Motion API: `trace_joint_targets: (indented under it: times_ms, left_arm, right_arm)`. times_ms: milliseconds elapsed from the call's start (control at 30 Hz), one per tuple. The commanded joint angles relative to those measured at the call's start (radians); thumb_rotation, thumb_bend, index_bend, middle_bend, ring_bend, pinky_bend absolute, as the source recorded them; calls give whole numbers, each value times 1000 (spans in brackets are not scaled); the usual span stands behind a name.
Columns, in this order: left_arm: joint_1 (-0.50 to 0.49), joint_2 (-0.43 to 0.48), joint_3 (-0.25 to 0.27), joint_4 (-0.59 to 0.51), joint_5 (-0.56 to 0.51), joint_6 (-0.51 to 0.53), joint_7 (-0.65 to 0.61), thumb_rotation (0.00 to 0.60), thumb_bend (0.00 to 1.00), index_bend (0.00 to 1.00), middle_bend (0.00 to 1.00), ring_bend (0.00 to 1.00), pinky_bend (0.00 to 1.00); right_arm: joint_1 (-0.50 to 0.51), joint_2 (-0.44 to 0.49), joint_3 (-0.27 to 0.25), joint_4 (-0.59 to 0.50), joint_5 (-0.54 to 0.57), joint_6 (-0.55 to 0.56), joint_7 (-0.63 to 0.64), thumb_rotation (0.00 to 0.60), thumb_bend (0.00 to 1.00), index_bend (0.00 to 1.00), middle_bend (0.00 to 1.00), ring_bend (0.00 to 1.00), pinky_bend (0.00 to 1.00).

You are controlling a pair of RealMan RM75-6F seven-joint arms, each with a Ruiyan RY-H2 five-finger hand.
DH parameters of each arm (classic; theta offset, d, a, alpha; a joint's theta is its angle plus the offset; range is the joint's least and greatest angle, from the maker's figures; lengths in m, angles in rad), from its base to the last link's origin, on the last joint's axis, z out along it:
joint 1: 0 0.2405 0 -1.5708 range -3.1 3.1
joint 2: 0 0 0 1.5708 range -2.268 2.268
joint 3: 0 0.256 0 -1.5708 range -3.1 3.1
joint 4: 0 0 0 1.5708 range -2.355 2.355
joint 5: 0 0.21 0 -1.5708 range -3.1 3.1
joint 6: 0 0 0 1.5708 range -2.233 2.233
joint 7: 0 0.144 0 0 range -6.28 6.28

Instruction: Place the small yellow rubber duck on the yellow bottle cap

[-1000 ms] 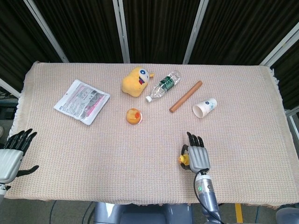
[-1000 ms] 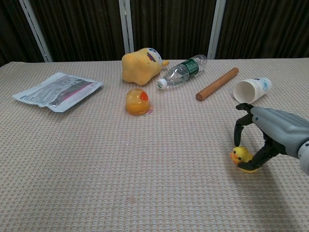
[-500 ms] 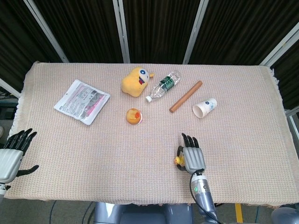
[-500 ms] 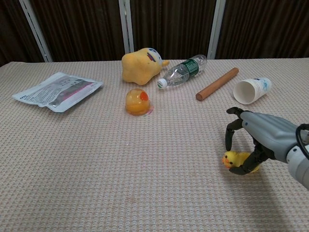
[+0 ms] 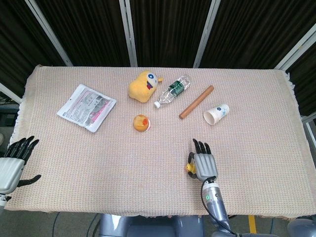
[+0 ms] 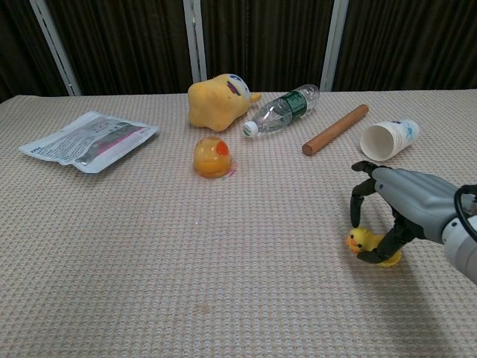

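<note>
- My right hand (image 6: 399,212) sits near the front right of the table (image 5: 256,79), fingers arched down over the duck (image 6: 362,240), thumb and a fingertip pinching it low on either side.
- Half a second ago the duck was tipped over in my grip and a touch further left; now it's still tipped over and the hand has come back right a little.
- Low by the duck, in the chest view, there's a flat yellow rim on the cloth. It could be the cap or the duck's own body; the fingers hide most of it, so I can't tell which.
- I can't tell what the duck is resting on, or whether it's seated square on the cap.
- From the head view the duck (image 5: 189,169) only peeks out at the hand's left edge, so that's no help.
- My judgement: placement isn't done yet. What's left is making sure the duck is on the cap and letting go without knocking it off.
- My left hand (image 5: 14,163) idles at the front left corner, off the table edge, fingers spread, holding nothing.
- Further back: paper cup (image 6: 389,139), wooden rod (image 6: 335,130), bottle (image 6: 282,110), plush toy (image 6: 217,101), orange dome (image 6: 211,157), packet (image 6: 91,140). All well apart from the duck.
</note>
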Motion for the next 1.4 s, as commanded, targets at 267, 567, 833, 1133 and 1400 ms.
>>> trace_joint_targets:
  times_ms: [267, 567, 833, 1133, 1400]
  left_arm:
    - [0, 1, 1, -2, 1, -1, 4, 600, 0, 0, 0, 0, 107]
    - [0, 2, 2, -4, 1, -2, 7, 600, 0, 0, 0, 0, 106]
    - [-1, 2, 3, -5, 3, -4, 8, 600, 0, 0, 0, 0, 107]
    - [-1, 3, 4, -7, 4, -6, 11, 600, 0, 0, 0, 0, 106]
    - [-1, 4, 3, -8, 1, -6, 12, 600, 0, 0, 0, 0, 107]
  right_arm:
    - [-11, 30, -3, -3, -2, -11, 6, 600, 136, 560, 0, 0, 0]
    - [-23, 39, -10, 10, 1, -29, 30, 600, 136, 560, 0, 0, 0]
    - [-26, 37, -12, 24, -12, -42, 49, 600, 136, 560, 0, 0, 0]
    - [-30, 49, -6, 33, -14, -53, 64, 600, 136, 559, 0, 0, 0]
    - [-36, 69, -8, 26, -14, -63, 71, 600, 138, 540, 0, 0, 0]
